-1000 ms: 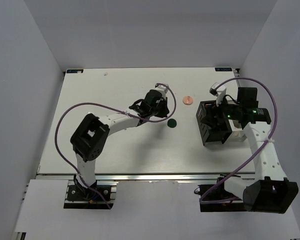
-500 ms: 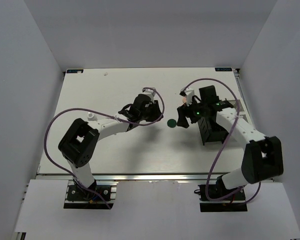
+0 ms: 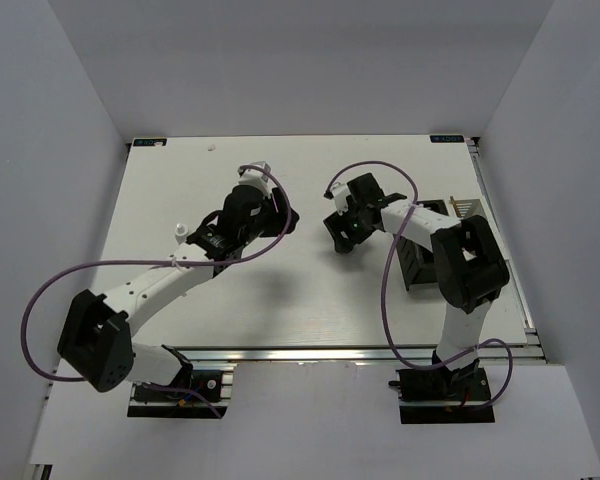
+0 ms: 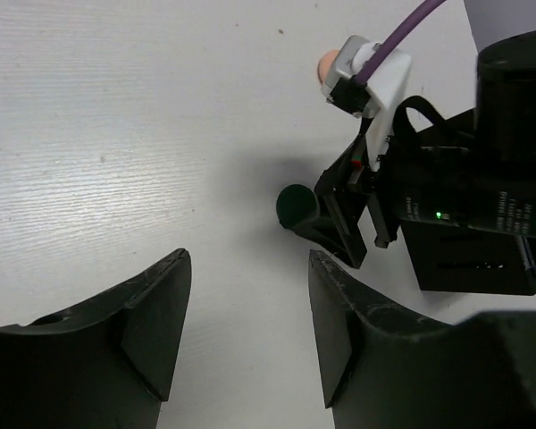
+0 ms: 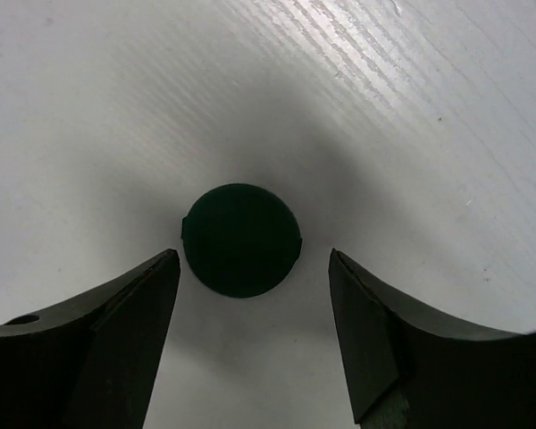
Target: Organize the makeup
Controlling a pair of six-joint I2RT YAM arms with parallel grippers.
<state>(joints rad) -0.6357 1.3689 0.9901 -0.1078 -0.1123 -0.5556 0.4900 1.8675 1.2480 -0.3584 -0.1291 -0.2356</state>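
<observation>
A dark green round disc (image 5: 241, 239) lies flat on the white table. My right gripper (image 5: 253, 258) hangs just above it, open, with a finger on each side and neither touching it. In the top view the right gripper (image 3: 343, 238) covers the disc. My left gripper (image 4: 247, 259) is open with only bare table between its fingers. It sits left of the right gripper (image 4: 339, 223) and the green disc (image 4: 295, 206). In the top view the left gripper (image 3: 282, 218) is at mid-table. A peach-pink disc (image 4: 325, 64) peeks from behind the right wrist's white connector.
The black-and-white compartment box (image 3: 417, 262) stands at the right, partly under the right arm. A small white object (image 3: 181, 231) sits beside the left forearm. Purple cables loop over both arms. The table's near edge is a metal rail (image 3: 300, 352).
My right arm swung left from the box to above the green disc. My left gripper opened and drew back to the left, away from the disc.
</observation>
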